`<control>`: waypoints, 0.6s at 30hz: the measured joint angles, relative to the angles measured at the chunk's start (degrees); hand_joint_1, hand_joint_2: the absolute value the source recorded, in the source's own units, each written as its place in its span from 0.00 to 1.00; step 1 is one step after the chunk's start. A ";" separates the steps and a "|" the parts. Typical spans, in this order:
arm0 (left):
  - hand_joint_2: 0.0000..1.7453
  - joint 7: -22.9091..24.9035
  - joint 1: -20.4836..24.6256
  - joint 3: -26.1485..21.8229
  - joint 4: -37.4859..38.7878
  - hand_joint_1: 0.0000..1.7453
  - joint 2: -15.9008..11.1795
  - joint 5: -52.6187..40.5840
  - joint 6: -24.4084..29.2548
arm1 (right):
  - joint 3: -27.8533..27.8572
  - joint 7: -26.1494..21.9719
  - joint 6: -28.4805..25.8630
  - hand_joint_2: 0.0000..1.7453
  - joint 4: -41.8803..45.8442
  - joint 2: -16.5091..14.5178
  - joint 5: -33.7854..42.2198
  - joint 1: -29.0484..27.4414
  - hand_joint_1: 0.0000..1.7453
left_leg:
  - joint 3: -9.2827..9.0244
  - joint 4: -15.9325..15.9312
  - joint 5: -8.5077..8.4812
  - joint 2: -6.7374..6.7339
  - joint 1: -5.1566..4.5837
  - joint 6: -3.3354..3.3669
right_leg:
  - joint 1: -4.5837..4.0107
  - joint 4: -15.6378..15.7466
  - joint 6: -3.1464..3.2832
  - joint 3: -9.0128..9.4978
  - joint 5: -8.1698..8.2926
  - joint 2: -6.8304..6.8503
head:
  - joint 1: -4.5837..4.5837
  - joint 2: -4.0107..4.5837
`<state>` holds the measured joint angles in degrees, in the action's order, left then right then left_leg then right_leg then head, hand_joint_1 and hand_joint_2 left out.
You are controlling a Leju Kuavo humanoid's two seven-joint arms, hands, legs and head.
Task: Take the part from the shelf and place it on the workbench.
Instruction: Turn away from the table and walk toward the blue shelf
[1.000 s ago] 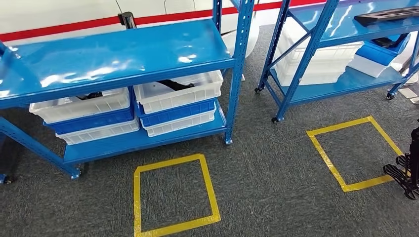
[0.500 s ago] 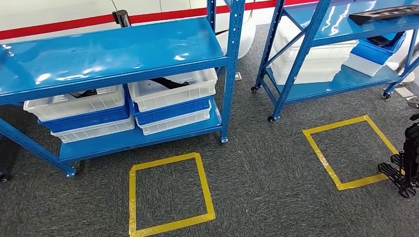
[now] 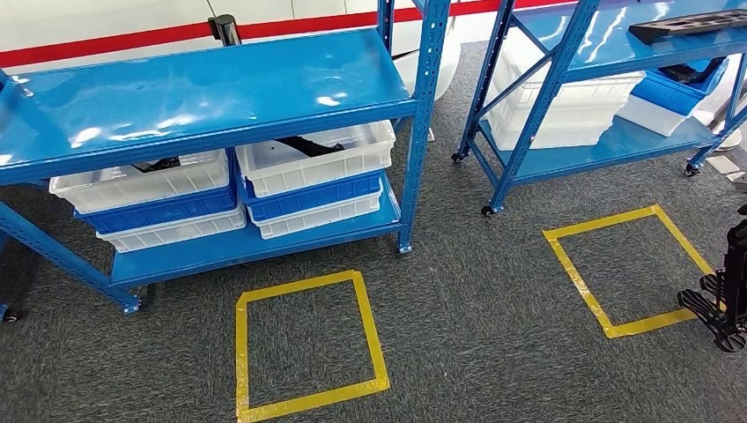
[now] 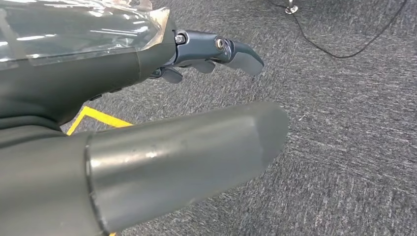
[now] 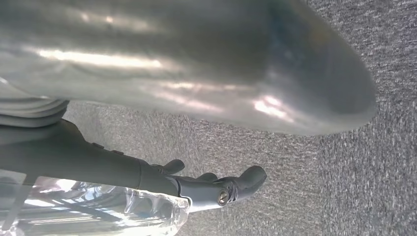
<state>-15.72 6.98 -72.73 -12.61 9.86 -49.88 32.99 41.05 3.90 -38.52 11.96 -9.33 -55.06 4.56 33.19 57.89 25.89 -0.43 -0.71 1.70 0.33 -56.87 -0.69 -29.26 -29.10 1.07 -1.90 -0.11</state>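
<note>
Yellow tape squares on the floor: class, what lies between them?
In the head view, bare grey carpet lies between the left square and right square.

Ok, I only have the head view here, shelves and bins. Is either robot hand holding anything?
Observer: No. The left robot hand holds nothing, its fingers stretched out over the grey carpet.
Operator: And the right one?
Observer: The right robot hand holds nothing either, with its fingers apart above the carpet.
Operator: Anything on the floor by the left one?
Observer: A thin black cable lies on the carpet beyond its fingertips.
</note>
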 joint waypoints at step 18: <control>0.00 -0.41 0.01 -0.36 0.00 0.00 -0.14 -0.01 -0.03 | 0.06 0.08 0.09 0.00 0.00 -0.03 0.13 0.02 0.00 | 0.32 0.29 0.04 0.07 -0.01 0.93 | 0.65 0.31 -0.73 0.52 0.30 0.07 | 0.07 0.00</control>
<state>-16.12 6.99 -73.08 -12.61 9.72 -49.89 32.96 41.11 3.97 -38.42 11.96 -9.37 -54.93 4.58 33.51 58.18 25.93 -0.35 -0.72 2.63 0.98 -56.55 -1.42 -28.74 -28.80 1.14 -1.83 -0.11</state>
